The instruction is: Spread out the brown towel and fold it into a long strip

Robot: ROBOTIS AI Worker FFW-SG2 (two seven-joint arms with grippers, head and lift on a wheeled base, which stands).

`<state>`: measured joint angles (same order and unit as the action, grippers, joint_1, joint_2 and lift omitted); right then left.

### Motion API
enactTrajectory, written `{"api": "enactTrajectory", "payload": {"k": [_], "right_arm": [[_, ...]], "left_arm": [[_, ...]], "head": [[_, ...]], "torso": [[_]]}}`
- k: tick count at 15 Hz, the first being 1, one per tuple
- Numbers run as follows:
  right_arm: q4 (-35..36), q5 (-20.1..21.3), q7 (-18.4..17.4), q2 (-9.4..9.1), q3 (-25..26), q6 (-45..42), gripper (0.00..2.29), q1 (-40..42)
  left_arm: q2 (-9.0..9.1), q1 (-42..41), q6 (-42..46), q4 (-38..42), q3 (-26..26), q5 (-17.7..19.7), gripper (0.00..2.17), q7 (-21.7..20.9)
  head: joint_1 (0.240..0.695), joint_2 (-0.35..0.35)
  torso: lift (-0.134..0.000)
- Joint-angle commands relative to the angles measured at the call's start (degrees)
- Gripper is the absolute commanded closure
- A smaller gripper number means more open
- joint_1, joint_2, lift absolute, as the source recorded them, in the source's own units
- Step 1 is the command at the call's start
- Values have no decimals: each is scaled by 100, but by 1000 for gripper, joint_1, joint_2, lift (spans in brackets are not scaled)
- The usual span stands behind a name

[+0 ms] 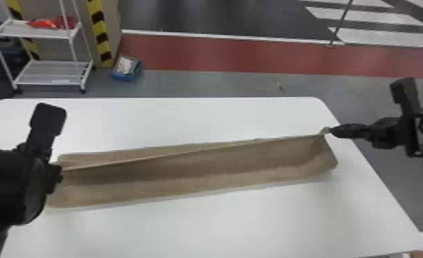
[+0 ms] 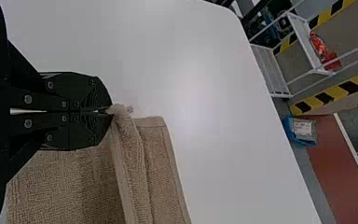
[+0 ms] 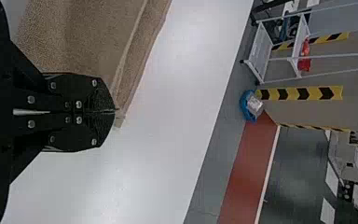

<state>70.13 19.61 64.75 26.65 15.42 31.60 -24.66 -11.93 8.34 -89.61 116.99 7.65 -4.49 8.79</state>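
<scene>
Brown towel (image 1: 193,168) stretches left to right across the white table (image 1: 220,223), one long edge raised: the left gripper (image 2: 108,111) pinches its left end, the right gripper (image 3: 113,111) its right. A lengthwise fold seems underway; next, both should probably carry that edge across together, level and taut, then lower it.

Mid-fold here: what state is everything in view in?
Left gripper: jaws shut on a towel corner.
Right gripper: jaws shut on another towel corner.
Brown towel: one long edge lifted between the grippers, the rest on the table; fold unfinished.
Blue bin: open, with things in it.
White shelf rack: upright, red item on its upper shelf.
</scene>
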Motion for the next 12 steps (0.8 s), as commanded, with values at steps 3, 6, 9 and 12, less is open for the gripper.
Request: {"api": "enactTrajectory", "payload": {"k": [3,6,9,12], "right_arm": [[-175,52,-156,-81,-170,-35,1288,-91],[-281,-27,-226,-89,-91,-176,1288,-109],[-289,-53,-252,-89,-47,-176,1288,-118],[-281,-133,-261,-89,23,-158,1288,-127]], "left_arm": [[32,80,123,-475,0,344,1818,141],[24,45,193,-466,-106,449,1821,220],[32,10,176,-185,-159,581,1821,361],[59,71,211,-62,-141,757,1821,422]], "head": [[695,-135],[695,-131],[695,-129],[695,-135]], "torso": [[-125],[-125],[-125],[-125]]}}
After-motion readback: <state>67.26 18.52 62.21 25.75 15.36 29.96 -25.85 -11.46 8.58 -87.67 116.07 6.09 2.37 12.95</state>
